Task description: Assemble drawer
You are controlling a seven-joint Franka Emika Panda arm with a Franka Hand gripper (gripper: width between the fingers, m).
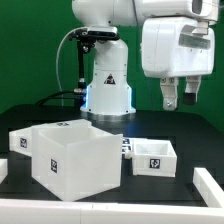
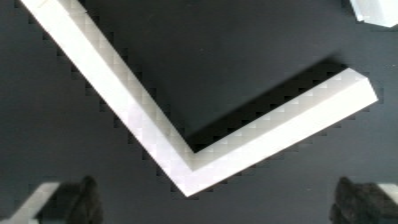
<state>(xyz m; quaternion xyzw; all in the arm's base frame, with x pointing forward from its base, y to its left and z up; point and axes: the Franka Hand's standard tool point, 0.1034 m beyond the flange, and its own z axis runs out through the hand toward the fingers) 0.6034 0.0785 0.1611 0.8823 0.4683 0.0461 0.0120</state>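
The drawer (image 1: 153, 157), a small shallow white open-topped box with a marker tag on its front, sits on the black table at the exterior view's right. The large white cube housing (image 1: 72, 155) stands just to its left. My gripper (image 1: 179, 97) hangs high above the table, above and slightly right of the drawer, open and empty. In the wrist view the gripper (image 2: 214, 205) shows two dark fingertips (image 2: 63, 200) far apart. Between and beyond them lies a white V-shaped corner (image 2: 178, 140) of thick walls. I cannot tell which part it belongs to.
Another white part (image 1: 20, 143) lies behind the housing at the exterior view's left. A flat white piece (image 1: 208, 185) lies at the front right. The robot's base (image 1: 108, 85) with a blue light stands at the back centre.
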